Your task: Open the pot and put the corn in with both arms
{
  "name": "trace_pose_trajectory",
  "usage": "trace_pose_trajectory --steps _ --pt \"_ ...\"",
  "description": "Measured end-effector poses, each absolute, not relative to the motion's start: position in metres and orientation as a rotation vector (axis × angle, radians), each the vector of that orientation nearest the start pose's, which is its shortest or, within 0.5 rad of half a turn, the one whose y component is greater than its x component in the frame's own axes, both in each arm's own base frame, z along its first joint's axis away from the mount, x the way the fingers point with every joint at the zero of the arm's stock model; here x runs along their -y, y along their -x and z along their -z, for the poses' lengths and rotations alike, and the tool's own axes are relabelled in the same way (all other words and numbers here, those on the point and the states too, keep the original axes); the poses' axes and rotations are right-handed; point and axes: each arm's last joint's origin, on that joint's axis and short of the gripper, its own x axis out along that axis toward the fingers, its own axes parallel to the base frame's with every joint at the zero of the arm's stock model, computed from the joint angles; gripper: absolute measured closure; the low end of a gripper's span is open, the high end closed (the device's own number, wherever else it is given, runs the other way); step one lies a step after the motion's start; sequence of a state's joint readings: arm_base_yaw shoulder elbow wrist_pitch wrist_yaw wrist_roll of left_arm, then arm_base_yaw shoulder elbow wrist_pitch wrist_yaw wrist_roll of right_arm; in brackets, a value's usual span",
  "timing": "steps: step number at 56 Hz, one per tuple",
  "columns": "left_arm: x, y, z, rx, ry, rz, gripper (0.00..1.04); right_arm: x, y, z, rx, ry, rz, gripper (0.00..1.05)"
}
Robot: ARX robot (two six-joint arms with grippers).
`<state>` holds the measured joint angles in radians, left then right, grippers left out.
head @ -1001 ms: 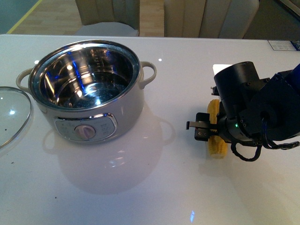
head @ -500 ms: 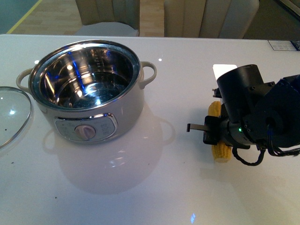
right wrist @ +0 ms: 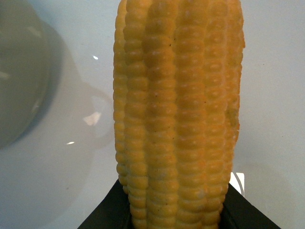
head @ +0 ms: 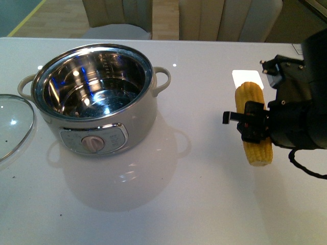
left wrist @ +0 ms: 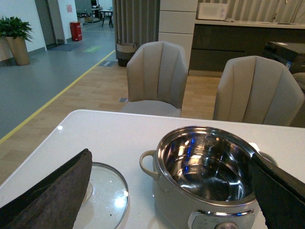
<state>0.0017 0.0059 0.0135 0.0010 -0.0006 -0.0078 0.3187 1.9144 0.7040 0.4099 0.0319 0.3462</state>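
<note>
The left wrist view shows the chairs behind the table and the left gripper spread wide and empty. Its dark fingers frame the pot and the lid lying flat beside it. The front view shows no left arm. The pot stands open, its steel inside bare. Since a second ago the right gripper has raised the corn from the table, well right of the pot. It clamps the cob about its middle. The right wrist view shows even rows of yellow kernels up close.
</note>
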Motion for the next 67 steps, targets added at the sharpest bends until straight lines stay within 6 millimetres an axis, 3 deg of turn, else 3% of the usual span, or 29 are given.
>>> trace_pose_trajectory --steps 11,21,41,67 --pt "0.000 -0.097 -0.168 0.009 0.008 -0.002 0.07 -0.114 -0.291 -0.129 -0.747 -0.241 -0.265 0.79" --pt "0.000 -0.097 -0.168 0.009 0.008 -0.002 0.07 -0.140 -0.287 -0.153 -0.721 -0.258 -0.350 0.79" --pt "0.000 -0.097 -0.168 0.008 0.008 -0.002 0.07 -0.189 -0.295 -0.168 -0.735 -0.311 -0.408 0.79" --pt "0.000 -0.097 -0.168 0.009 0.008 -0.002 0.07 -0.247 -0.316 -0.159 -0.813 -0.387 -0.398 0.79"
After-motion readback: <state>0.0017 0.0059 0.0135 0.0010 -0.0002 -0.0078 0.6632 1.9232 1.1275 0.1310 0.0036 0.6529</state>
